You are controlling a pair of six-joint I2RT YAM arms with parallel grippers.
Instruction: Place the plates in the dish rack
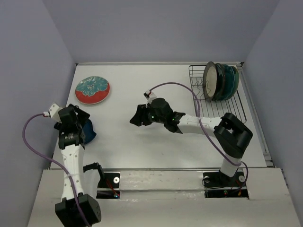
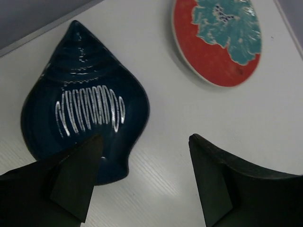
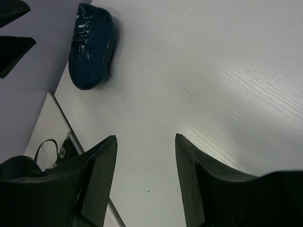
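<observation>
The black wire dish rack [image 1: 236, 105] stands at the back right with four plates [image 1: 218, 81] upright in it: a brown-rimmed cream one in front, teal ones behind. A red-rimmed plate with a teal flower [image 1: 93, 90] lies flat at the back left; it also shows in the left wrist view [image 2: 218, 40]. A dark teal shell-shaped plate [image 2: 80, 101] lies at the left edge, partly under my left gripper [image 1: 75, 124], and shows in the right wrist view [image 3: 90, 45]. The left gripper [image 2: 144, 177] is open, one finger over the plate's near edge. My right gripper [image 1: 138, 116] is open and empty above the table's middle.
Grey walls close the table on the left, back and right. A raised rim runs along the table's near edge [image 1: 156, 169]. Purple cables loop off both wrists. The rack has bare prongs in its near half.
</observation>
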